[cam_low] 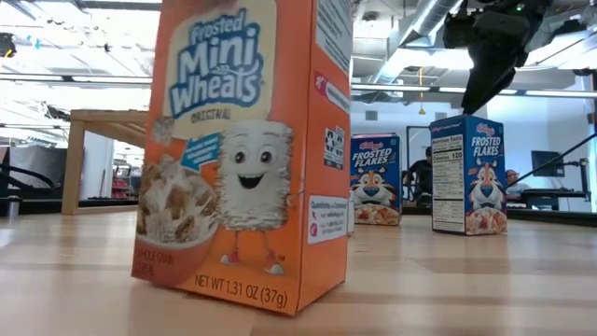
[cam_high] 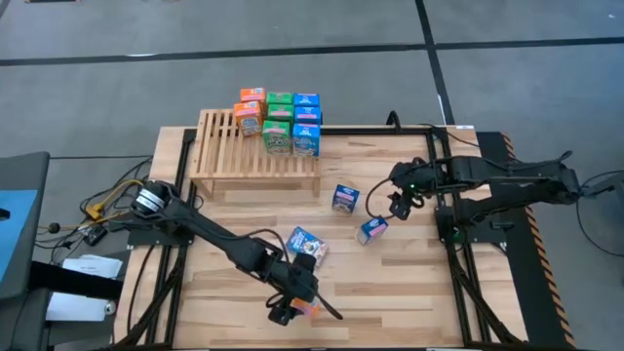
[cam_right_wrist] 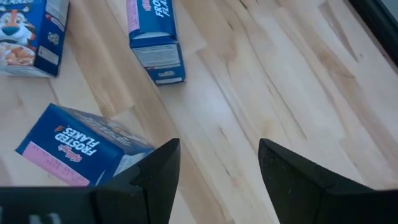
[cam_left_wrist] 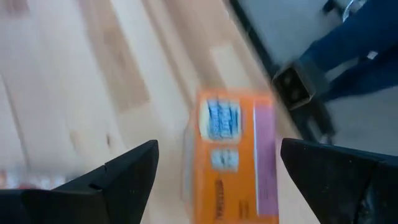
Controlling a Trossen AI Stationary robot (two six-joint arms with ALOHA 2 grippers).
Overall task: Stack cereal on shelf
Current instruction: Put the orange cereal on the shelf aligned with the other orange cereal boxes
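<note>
Here, at about seven o'clock on the table [cam_high: 409,292], the left gripper [cam_high: 291,310] hovers over an orange Mini-Wheats box [cam_low: 247,149] near the front edge. Its fingers [cam_left_wrist: 124,180] are spread wide to either side of the box and not touching it, which reads as the approach to a pick. That box stands upright, so a grasp from above across its narrow sides looks workable.

Toward eleven o'clock sits the shelf [cam_high: 255,156], its slats bare on the left third, with cereal boxes [cam_high: 283,122] in orange, green and blue packed at its far right corner, presumably to leave room for more.

Near the centre, three blue Frosted Flakes boxes [cam_high: 343,198] stand loose, well apart.

At three o'clock the right gripper [cam_high: 400,200] waits over bare table beside one of them, jaws apart, holding nothing.
</note>
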